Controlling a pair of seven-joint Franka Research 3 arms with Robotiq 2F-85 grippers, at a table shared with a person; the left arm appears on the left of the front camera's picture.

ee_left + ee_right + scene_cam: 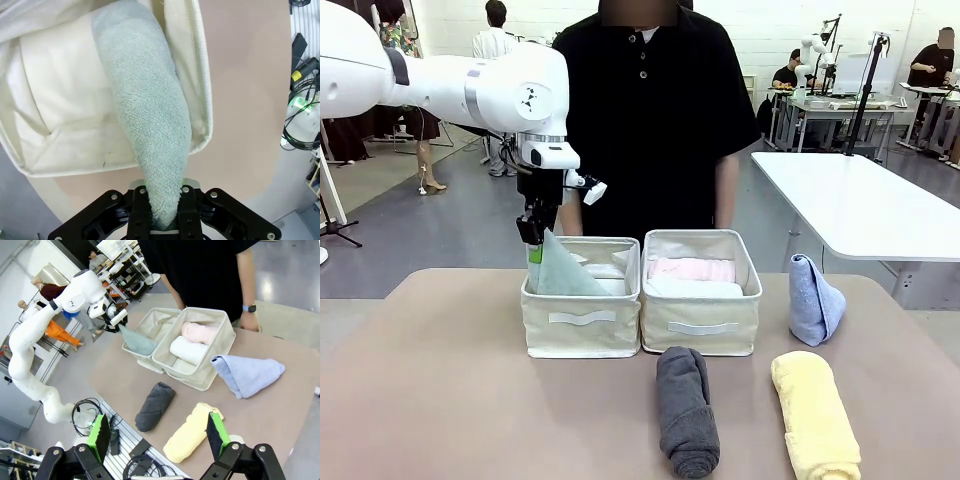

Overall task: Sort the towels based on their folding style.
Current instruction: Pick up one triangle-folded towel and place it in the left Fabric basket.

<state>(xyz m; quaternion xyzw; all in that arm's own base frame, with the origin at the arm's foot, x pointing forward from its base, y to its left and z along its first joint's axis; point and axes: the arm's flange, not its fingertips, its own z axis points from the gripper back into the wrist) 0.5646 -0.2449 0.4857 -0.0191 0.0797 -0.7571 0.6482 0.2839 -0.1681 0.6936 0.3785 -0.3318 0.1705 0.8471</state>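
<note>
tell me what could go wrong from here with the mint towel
1. The left hand pinches only the mint towel by its narrow tip, so it could slip, or the cone could unfold.
2. The towel stands steeply by the left bin's side wall; released here, it may topple over the rim onto the table.

I see the pale mint cone point(560, 272) hanging tip-up, its wide end in the left bin point(582, 330). The pink roll point(692, 268) and white roll point(695, 289) lie together in the right bin point(700, 326); the light blue cone point(815, 298) stands beside it, the dark grey roll point(687, 410) and yellow roll point(814, 415) nearer me.
</note>
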